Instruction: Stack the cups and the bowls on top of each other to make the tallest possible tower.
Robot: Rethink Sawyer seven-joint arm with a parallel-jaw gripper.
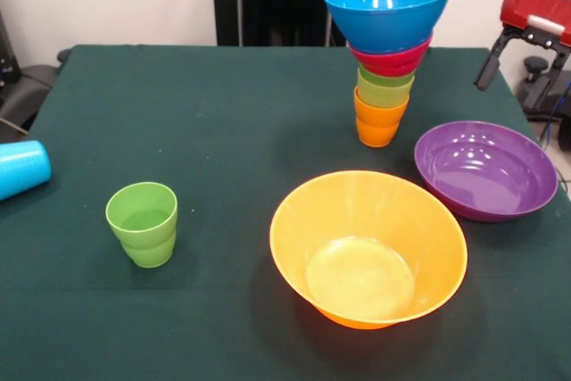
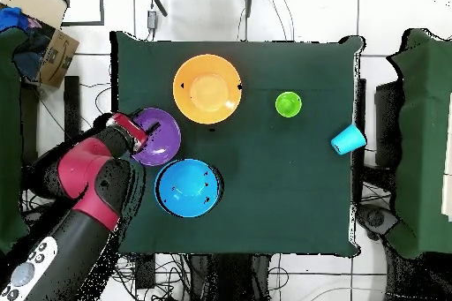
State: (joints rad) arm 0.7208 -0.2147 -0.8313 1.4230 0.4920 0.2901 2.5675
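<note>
The tower (image 1: 385, 60) stands at the back right: an orange cup (image 1: 378, 122) lowest, a lime green cup (image 1: 384, 88), a red bowl (image 1: 391, 61) and a blue bowl (image 1: 387, 8) on top. From above only that blue bowl (image 2: 187, 187) shows. A purple bowl (image 1: 486, 169) (image 2: 166, 143) and a large orange bowl (image 1: 368, 247) (image 2: 207, 88) sit empty. A stepped green cup (image 1: 143, 223) (image 2: 288, 104) stands alone. A light blue cup (image 1: 20, 169) (image 2: 348, 139) lies on its side. My gripper (image 1: 513, 95) (image 2: 141, 132) hangs open and empty above the purple bowl's outer rim.
Everything rests on a dark green cloth on the table (image 1: 223, 131). The light blue cup lies close to the table's edge. A cardboard box (image 2: 48, 37) stands off the table beyond one corner. My red arm (image 2: 93, 183) reaches in beside the tower.
</note>
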